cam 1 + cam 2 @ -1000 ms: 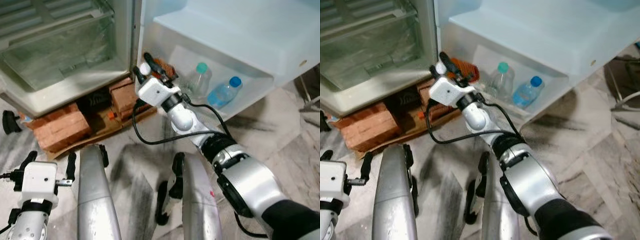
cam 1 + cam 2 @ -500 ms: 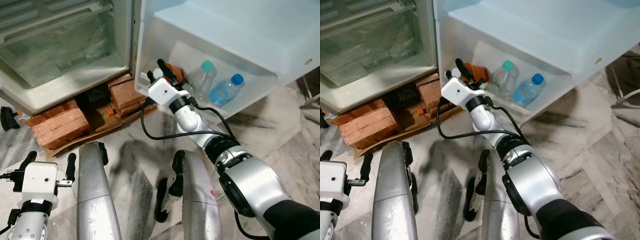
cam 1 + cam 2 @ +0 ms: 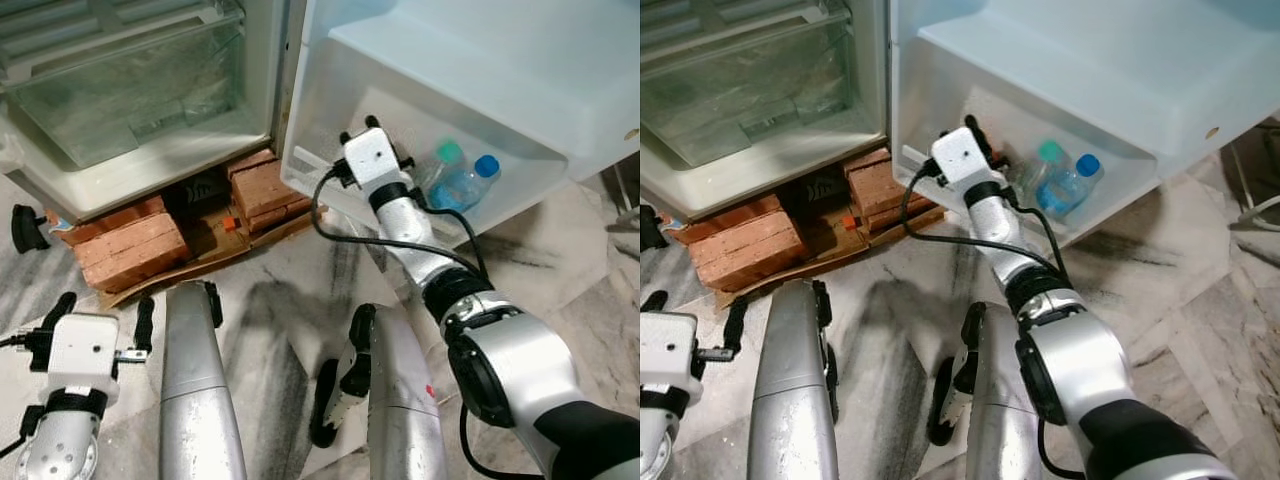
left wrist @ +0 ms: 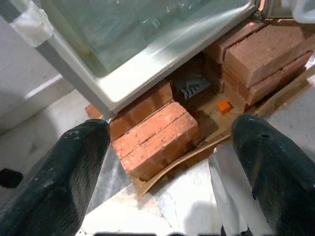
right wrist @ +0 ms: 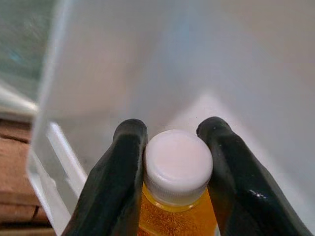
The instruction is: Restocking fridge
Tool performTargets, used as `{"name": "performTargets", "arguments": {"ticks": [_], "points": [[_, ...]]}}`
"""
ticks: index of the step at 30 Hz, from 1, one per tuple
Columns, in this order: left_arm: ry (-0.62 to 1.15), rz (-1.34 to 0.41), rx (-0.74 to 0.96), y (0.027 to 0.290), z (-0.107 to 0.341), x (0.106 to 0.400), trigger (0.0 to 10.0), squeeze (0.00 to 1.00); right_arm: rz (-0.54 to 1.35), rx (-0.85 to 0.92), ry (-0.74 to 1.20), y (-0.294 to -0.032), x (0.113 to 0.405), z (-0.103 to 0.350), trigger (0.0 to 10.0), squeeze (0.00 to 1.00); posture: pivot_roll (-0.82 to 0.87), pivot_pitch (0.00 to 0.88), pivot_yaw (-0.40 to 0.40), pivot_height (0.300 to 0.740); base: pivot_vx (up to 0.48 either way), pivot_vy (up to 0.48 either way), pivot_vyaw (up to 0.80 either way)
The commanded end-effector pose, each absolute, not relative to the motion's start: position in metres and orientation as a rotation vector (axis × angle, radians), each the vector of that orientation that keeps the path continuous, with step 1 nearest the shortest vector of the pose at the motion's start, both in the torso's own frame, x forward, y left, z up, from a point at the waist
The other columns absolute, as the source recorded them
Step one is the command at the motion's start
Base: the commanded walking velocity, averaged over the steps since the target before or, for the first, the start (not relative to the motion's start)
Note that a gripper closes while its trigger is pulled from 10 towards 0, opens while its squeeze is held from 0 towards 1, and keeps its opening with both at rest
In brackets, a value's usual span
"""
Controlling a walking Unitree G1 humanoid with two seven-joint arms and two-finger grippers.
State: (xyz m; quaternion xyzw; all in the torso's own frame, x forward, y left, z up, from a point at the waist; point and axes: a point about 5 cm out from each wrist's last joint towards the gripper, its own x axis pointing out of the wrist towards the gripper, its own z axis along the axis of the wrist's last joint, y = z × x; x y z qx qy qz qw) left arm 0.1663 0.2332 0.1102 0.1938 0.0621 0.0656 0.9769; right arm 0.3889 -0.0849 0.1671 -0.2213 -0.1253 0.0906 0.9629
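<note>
My right gripper reaches into the lowest shelf of the open fridge door. In the right wrist view its fingers are shut on the neck of an orange drink bottle with a white cap, held upright inside the white shelf. In the eye views my wrist hides that bottle. Beside it on the same shelf lie a green-capped bottle and a blue-capped bottle. My left gripper hangs low at the left, open and holding nothing, with its fingers wide apart above the floor.
The fridge body stands open at the left with a clear drawer inside. It rests on red bricks and cardboard. My two silver legs stand on the marble floor. A small black object lies at the far left.
My right arm has carried the orange bottle to the right and deeper into the door shelf, next to the two bottles. The view has shifted a little. The left arm has stayed put.
</note>
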Motion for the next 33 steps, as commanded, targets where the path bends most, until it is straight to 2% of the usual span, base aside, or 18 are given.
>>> {"name": "performTargets", "arguments": {"ticks": [1, 18, 25, 28, 33], "points": [[0.169, 0.126, 0.39, 0.234, 0.101, 0.163, 10.0, 0.0, 0.134, -0.461, -0.08, -0.109, 0.385, 0.136, 10.0, 1.0, 0.34, 0.374, -0.196, 0.547, 0.0, 0.0, 0.0], [0.152, 0.116, 0.422, 0.246, 0.098, 0.188, 10.0, 0.0, 0.124, -0.283, -0.173, -0.114, 0.395, 0.168, 10.0, 1.0, 0.33, 0.288, -0.175, 0.547, 0.0, 0.0, 0.0], [0.16, 0.115, 0.399, 0.255, 0.096, 0.206, 10.0, 0.0, 0.241, -0.112, -0.237, -0.104, 0.396, 0.184, 10.0, 1.0, 0.3, 0.224, -0.155, 0.547, 0.0, 0.0, 0.0], [0.157, 0.107, 0.352, 0.255, 0.096, 0.217, 10.0, 0.0, 0.358, -0.037, -0.24, -0.098, 0.39, 0.179, 10.0, 1.0, 0.27, 0.184, -0.144, 0.547, 0.0, 0.0, 0.0], [0.145, 0.093, 0.33, 0.251, 0.095, 0.23, 10.0, 0.0, 0.4, -0.001, -0.276, -0.099, 0.379, 0.17, 10.0, 1.0, 0.24, 0.133, -0.123, 0.547, 0.0, 0.0, 0.0]]}}
